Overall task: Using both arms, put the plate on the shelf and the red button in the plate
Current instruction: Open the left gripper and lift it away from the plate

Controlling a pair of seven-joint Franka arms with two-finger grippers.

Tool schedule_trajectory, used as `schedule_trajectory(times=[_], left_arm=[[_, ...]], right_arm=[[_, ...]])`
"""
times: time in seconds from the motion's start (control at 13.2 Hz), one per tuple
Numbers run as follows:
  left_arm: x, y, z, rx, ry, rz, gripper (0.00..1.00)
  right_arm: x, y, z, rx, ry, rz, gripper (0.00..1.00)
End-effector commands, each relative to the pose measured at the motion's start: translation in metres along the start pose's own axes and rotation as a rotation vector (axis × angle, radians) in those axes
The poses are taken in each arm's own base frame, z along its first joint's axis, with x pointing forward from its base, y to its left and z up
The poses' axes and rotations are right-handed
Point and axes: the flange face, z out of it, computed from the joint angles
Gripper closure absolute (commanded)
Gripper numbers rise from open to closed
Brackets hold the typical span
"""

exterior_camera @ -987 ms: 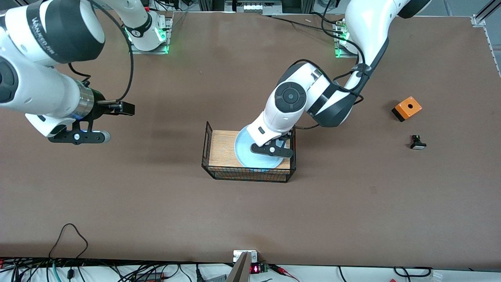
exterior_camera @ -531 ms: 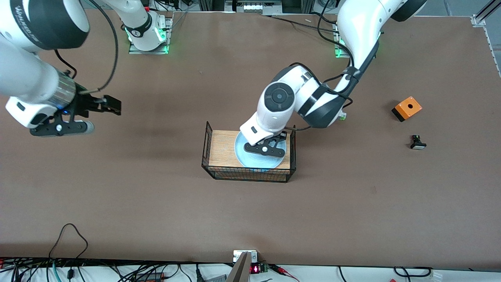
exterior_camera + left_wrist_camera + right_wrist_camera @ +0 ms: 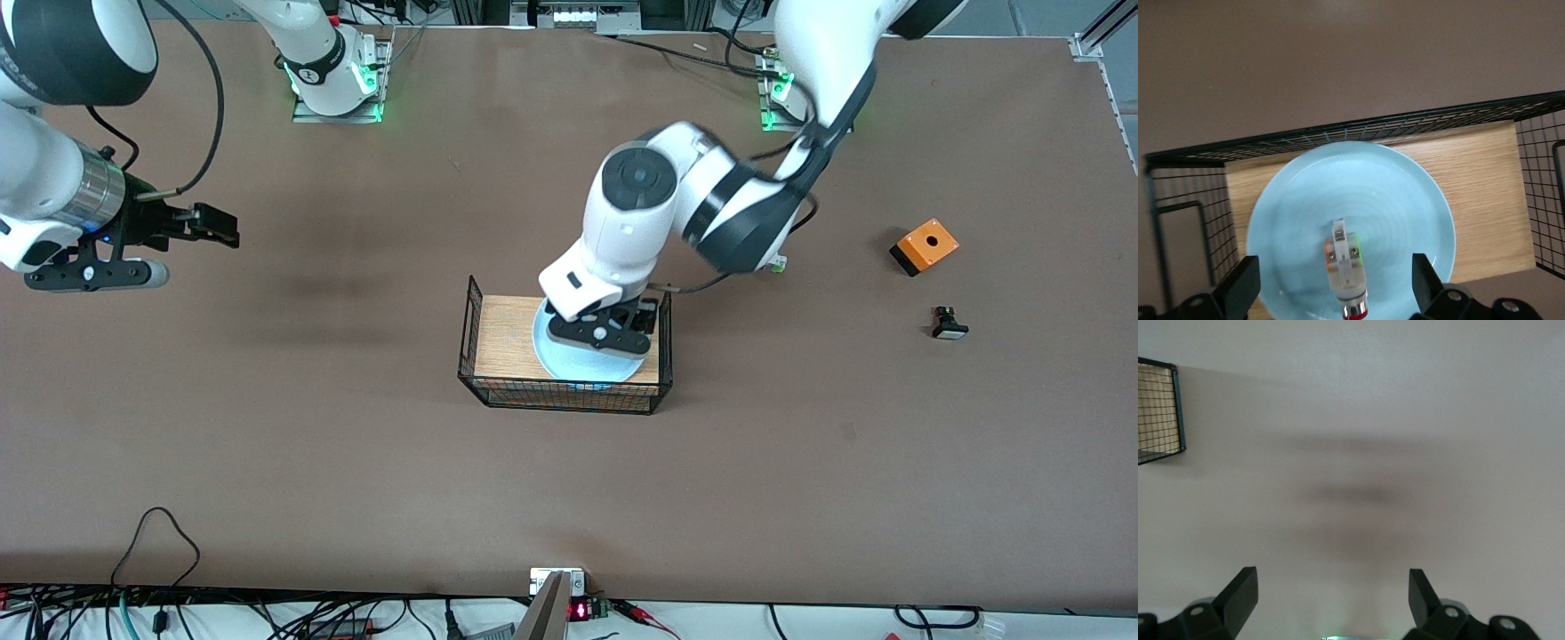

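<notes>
The pale blue plate point(image 3: 553, 357) lies in the black wire basket point(image 3: 469, 354) on its wooden floor. My left gripper point(image 3: 597, 333) hangs over the plate, open and empty. In the left wrist view the red button point(image 3: 1346, 265) lies loose on the plate point(image 3: 1398, 193), between the wide-apart fingers of the left gripper point(image 3: 1335, 281) and touching neither. The front view hides the button under the hand. My right gripper point(image 3: 189, 238) is open and empty over bare table toward the right arm's end; the right wrist view shows it point(image 3: 1331, 595) with nothing between the fingers.
An orange box point(image 3: 925, 244) and a black piece with a white face point(image 3: 949, 324) lie toward the left arm's end. A small white and green piece point(image 3: 778, 264) lies by the left arm. The basket's corner point(image 3: 1161, 407) shows in the right wrist view.
The right arm has drawn away from the basket toward its end of the table. The left arm has lifted a little and its gripper has shifted slightly over the plate.
</notes>
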Motion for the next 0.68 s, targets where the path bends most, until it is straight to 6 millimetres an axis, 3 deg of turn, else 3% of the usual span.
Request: schedule_trajectory(times=[0.0,0.3,0.38,0.61], left_arm=[[-0.006,-0.046,-0.08,0.096,0.002,-0.054,0.0],[0.019,-0.181,-0.122,0.158,-0.033,-0.25,0.0],[0.021,-0.221,-0.137,0.16,-0.04,-0.31,0.0],[0.014,-0.304,-0.15,0.184,-0.136,-0.331,0.0]], right_arm=[[0.001,0.005,-0.014,-0.008,0.02,-0.059,0.0],[-0.015,0.008,-0.017,0.015,-0.072,-0.034,0.0],[-0.016,0.01,-0.018,0.031,-0.074,-0.029,0.0],[-0.028,0.013,-0.014,0.074,-0.082,-0.019,0.0]])
